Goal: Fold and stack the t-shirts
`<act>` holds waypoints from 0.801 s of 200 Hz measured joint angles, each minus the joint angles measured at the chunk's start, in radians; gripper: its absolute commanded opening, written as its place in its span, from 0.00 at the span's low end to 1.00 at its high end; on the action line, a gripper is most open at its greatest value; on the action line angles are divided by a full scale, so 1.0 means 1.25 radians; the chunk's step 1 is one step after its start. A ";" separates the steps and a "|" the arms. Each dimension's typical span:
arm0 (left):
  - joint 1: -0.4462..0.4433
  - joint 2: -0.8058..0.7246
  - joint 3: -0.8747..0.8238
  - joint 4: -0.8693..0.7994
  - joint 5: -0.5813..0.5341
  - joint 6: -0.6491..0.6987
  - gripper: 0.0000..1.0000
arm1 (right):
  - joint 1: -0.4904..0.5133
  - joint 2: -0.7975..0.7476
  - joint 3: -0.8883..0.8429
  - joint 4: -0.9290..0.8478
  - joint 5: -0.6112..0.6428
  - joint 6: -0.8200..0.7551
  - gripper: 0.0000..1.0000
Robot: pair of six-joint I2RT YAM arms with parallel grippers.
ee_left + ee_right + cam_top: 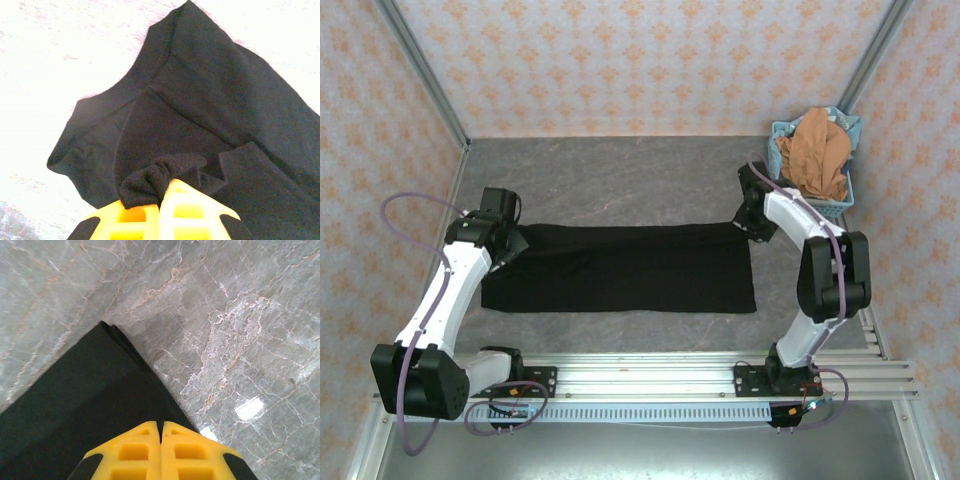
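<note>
Your left hand [161, 200] is pinching the black shirt [620, 268], lying part-folded on the table [620, 170]; right hand [161, 432] is sitting closed at its corner. Orange shirt [815, 150] is waiting in basket [782, 130].

Top camera's fixed high behind the arm bases, looking down and forward over the whole grey marble table [620, 170] to the far wall. Left wrist camera hangs close, tipped down at the left end of the black t-shirt [225, 100], its yellow fingers [192, 210] at the frame's bottom. Right wrist camera, equally close, looks down on the shirt's far right corner. All three share that shirt.
</note>
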 measured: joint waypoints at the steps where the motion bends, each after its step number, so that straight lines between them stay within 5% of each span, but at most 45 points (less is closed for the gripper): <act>1: 0.000 0.000 0.000 0.000 0.000 0.000 0.00 | 0.000 -0.002 -0.001 0.000 0.000 0.001 0.00; 75: 0.000 0.000 -0.047 -0.019 -0.053 -0.001 0.00 | 0.044 -0.076 -0.162 -0.008 0.002 0.058 0.00; 160: 0.000 -0.023 -0.122 -0.023 -0.046 -0.047 0.00 | 0.044 -0.076 -0.168 -0.011 0.009 0.067 0.00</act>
